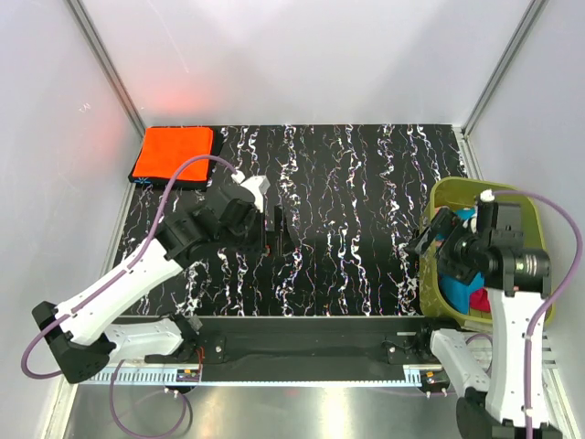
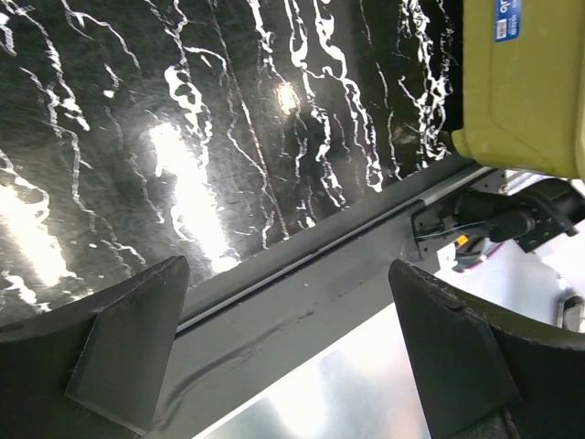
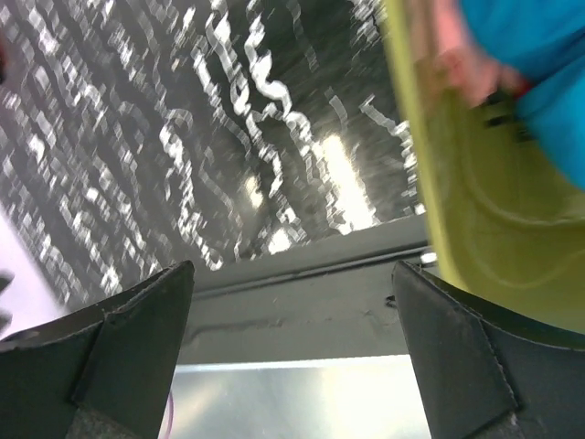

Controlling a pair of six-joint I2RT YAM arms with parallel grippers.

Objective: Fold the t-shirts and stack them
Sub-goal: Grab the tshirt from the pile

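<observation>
**Left hand** (image 1: 280, 230): the jaws are spread wide with nothing between them. The hand hangs over the middle of the black, white-veined tabletop (image 1: 366, 201). The folded bright orange cloth t-shirt (image 1: 174, 154) lies flat at the far left corner of the tabletop. It is well apart from the left hand, beyond it and to its left.

**Right hand** (image 1: 437, 240): the jaws are spread wide and hold nothing. The hand sits at the left rim of the olive-green plastic bin (image 1: 454, 190), which stands at the right edge of the tabletop. The crumpled teal-blue cloth t-shirt (image 1: 453, 291) lies inside the bin, with a magenta-red cloth t-shirt (image 1: 478, 300) just beside it. Both are near the right hand, toward the near end of the bin. In the right wrist view, a pink cloth (image 3: 462, 59) touches the teal-blue shirt just inside the bin wall.
</observation>
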